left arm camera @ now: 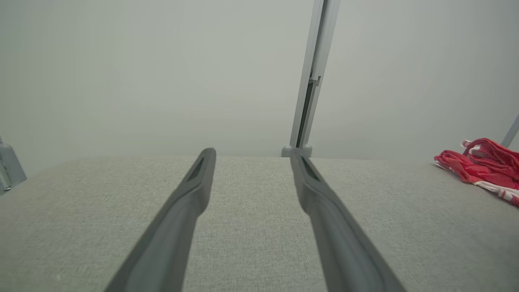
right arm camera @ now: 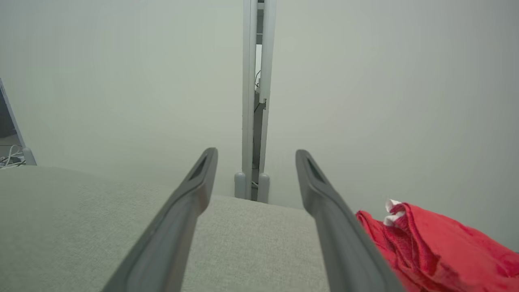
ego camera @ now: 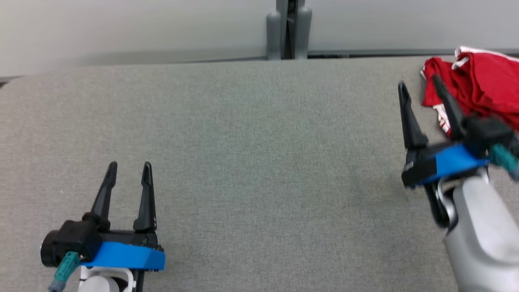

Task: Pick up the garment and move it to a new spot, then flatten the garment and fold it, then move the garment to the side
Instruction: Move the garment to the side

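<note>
Far right on the table [ego camera: 259,142], red garment [ego camera: 482,85], just beside wide-spread right claw [ego camera: 419,82]; left claw [ego camera: 129,164] wide, well apart

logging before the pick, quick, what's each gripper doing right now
Left gripper: open, holding nothing.
Right gripper: open, holding nothing, next to the crumpled red garment.

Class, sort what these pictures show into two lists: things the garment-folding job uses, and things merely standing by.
Job in hand: red garment, crumpled at far right; right claw, open, close beside it; left claw, open; grey table.
Standing by: upright post behind the table; pale wall.
</note>
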